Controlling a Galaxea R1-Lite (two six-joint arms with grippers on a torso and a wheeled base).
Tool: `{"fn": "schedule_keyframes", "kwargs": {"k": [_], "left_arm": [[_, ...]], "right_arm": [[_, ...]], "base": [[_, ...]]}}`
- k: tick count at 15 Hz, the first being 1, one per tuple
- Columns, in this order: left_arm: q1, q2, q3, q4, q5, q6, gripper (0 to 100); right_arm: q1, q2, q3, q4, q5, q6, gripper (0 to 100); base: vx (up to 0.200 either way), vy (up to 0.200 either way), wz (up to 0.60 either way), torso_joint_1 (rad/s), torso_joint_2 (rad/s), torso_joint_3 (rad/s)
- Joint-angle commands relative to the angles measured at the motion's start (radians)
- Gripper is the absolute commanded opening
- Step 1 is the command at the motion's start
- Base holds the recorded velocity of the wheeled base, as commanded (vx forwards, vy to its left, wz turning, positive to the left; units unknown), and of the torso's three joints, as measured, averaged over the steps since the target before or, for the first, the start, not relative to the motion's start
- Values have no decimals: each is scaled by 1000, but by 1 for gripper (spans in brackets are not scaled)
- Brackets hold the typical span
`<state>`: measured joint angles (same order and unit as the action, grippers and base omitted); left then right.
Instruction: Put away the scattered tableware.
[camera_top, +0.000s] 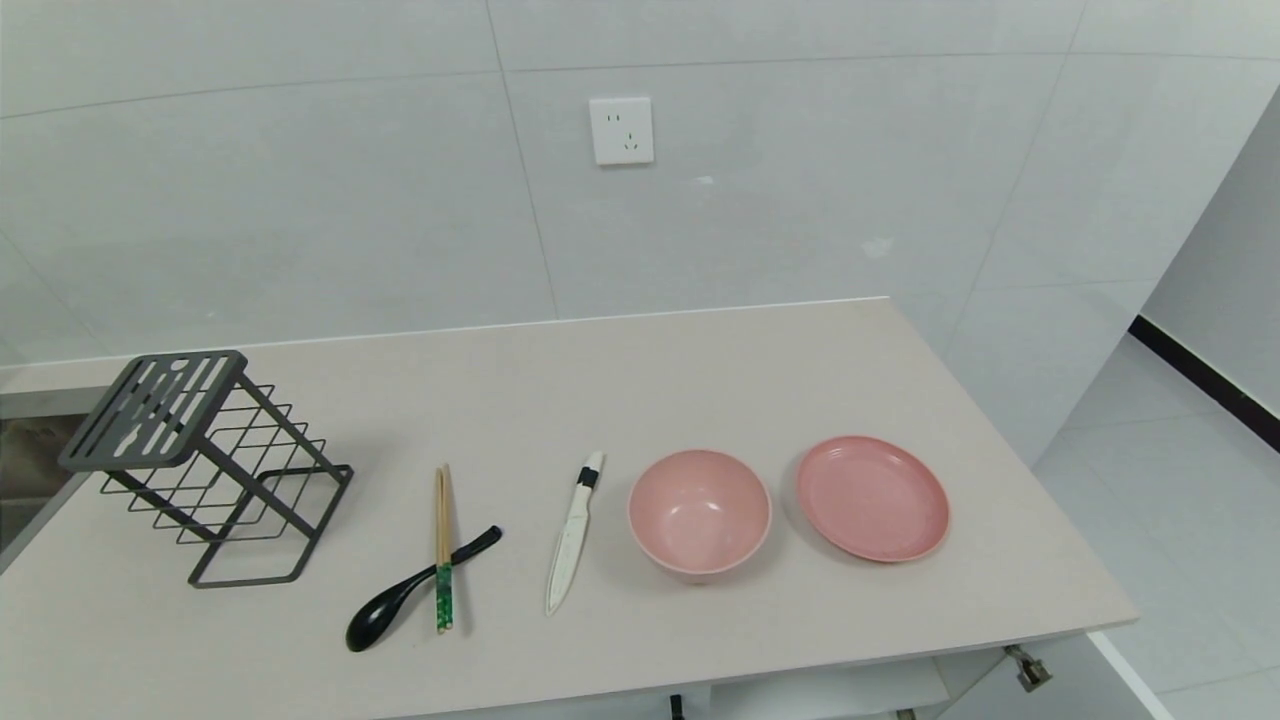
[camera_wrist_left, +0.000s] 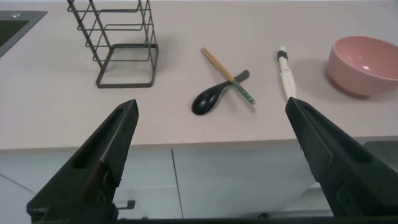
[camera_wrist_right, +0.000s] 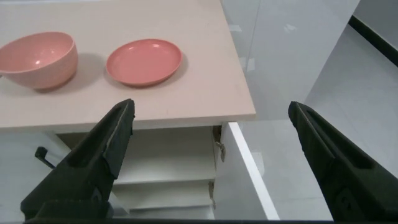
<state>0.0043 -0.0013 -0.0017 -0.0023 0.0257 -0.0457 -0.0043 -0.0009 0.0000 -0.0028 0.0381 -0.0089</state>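
On the tabletop (camera_top: 700, 380), robot's left to right:

1. Wire rack (camera_top: 150, 405): dark metal, slotted top plate, standing upright at the left end, well apart from the other pieces.
2. Chopsticks (camera_top: 443, 545): one wooden pair with green-patterned ends toward the front edge. They lie side by side across the handle of item 3, touching it.
3. Spoon (camera_top: 385, 605): black, with its bowl nearest the front edge and its handle running back and to the right under the chopsticks.
4. Knife (camera_top: 570, 535): white with a dark band near the far end, lying flat between the chopsticks and the bowl with its tip toward the front edge. It touches neither neighbour.
5. Bowl (camera_top: 699, 512): pink, upright, nothing visible inside.
6. Plate (camera_top: 872, 497): pink, shallow, lying flat just beside the bowl on its right with a narrow gap between them. It is the rightmost piece.

Fixtures:
- Wall socket (camera_top: 621, 130): white, on the tiled wall behind the tabletop.
- Cupboard door (camera_wrist_right: 249, 168): white, standing open below the tabletop's right front corner, with shelves visible inside.

Left pincer (camera_wrist_left: 211, 104): spread wide, holding nothing, in front of the tabletop's front edge and facing the spoon and chopsticks.

Right pincer (camera_wrist_right: 211, 107): spread wide, holding nothing, in front of the front edge near the right corner, facing the bowl and plate.
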Motion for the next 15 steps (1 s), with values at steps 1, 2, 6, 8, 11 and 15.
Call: {"fn": "schedule_keyframes", "kwargs": {"k": [1, 2, 6, 8, 11, 15], "left_arm": [[0, 1, 0, -1, 0, 0, 100], [0, 1, 0, -1, 0, 1, 100], [0, 1, 0, -1, 0, 1, 100], [2, 1, 0, -1, -1, 3, 100], [0, 1, 0, 1, -3, 4, 100], [0, 1, 0, 1, -3, 3, 100]], "right_arm": [[0, 1, 0, 0, -1, 1, 100], [0, 1, 0, 0, -1, 3, 100], [0, 2, 0, -8, -14, 12, 100], [0, 2, 0, -66, -18, 15, 100], [0, 2, 0, -100, -7, 4, 100], [0, 87, -51, -48, 82, 1, 100]], "base": [[0, 0, 0, 0, 0, 0], [0, 0, 0, 0, 0, 0], [0, 0, 0, 0, 0, 0], [0, 0, 0, 0, 0, 0], [0, 0, 0, 0, 0, 0], [0, 0, 0, 0, 0, 0]]}}
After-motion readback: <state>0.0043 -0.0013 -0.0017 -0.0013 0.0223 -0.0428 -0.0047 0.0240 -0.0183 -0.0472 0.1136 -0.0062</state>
